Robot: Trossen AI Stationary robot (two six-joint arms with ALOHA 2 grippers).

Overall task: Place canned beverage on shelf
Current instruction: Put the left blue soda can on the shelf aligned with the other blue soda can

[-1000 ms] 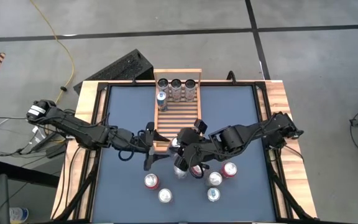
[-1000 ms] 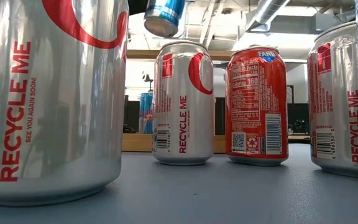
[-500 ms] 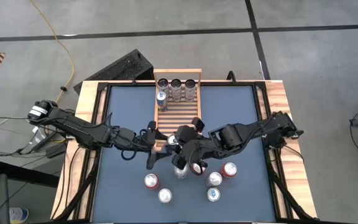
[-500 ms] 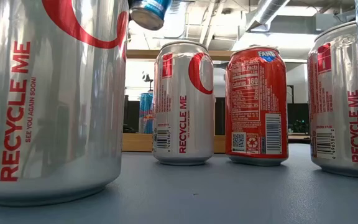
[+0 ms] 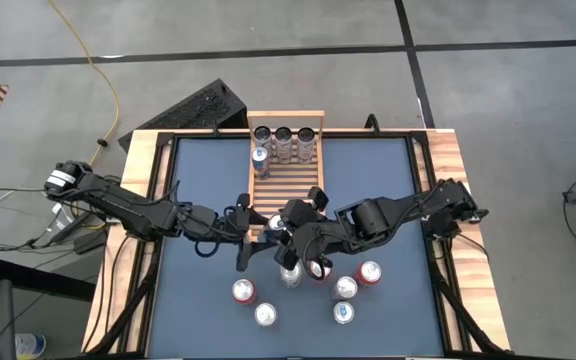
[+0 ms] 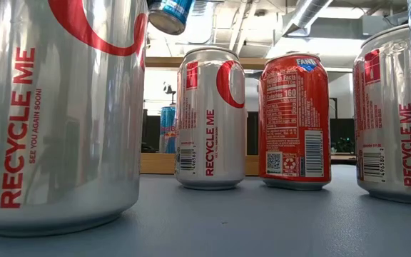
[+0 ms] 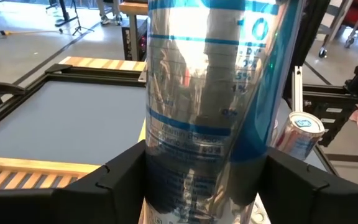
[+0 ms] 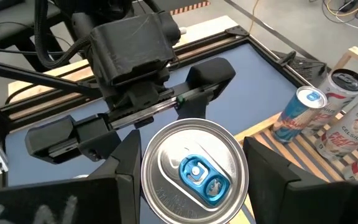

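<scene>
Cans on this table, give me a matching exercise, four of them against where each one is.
1 blue-tab can
2 red can
3 lone blue can
4 row of three cans

A far end of the shelf
B standing on the table
C lifted off the table
D on the shelf, just in front of the row

Pairs: 1-C, 2-B, 3-D, 4-A

Overhead, table-level, two close wrist views.
</scene>
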